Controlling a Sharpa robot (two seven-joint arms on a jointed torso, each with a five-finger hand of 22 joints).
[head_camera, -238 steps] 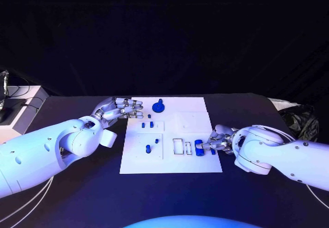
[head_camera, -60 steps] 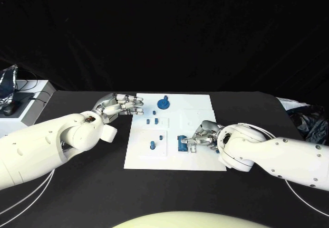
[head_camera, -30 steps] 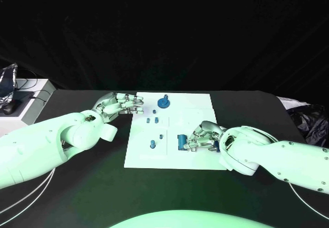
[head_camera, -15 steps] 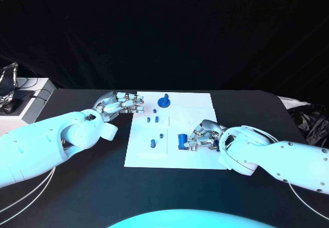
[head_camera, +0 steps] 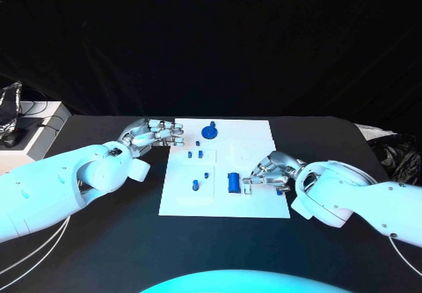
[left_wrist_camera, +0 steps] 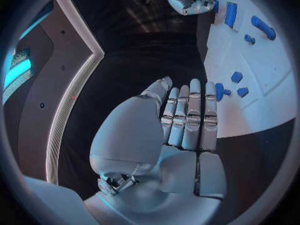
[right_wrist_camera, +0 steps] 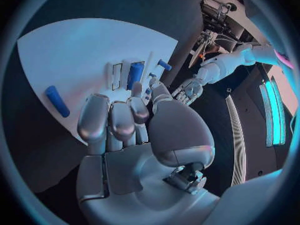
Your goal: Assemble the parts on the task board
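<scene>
On the task board (head_camera: 255, 134) a blue block (head_camera: 233, 182) sits in its slot, a loose part (right_wrist_camera: 56, 100) remains; the right hand (head_camera: 271, 173), empty with curled fingers, hovers beside the block, the left hand (head_camera: 154, 135) curled at the board's edge, so assembly seems partway

No legible text or markings.

The white board (head_camera: 224, 204) lies flat on the black surface (head_camera: 105, 244). A round blue piece (head_camera: 209, 131) sits at its far edge, two small blue pegs (head_camera: 194, 154) below it, and a longer peg (head_camera: 195, 184) nearer. A blue block (head_camera: 233, 182) stands at mid-board, another small blue part (head_camera: 280, 190) near the right edge.
</scene>
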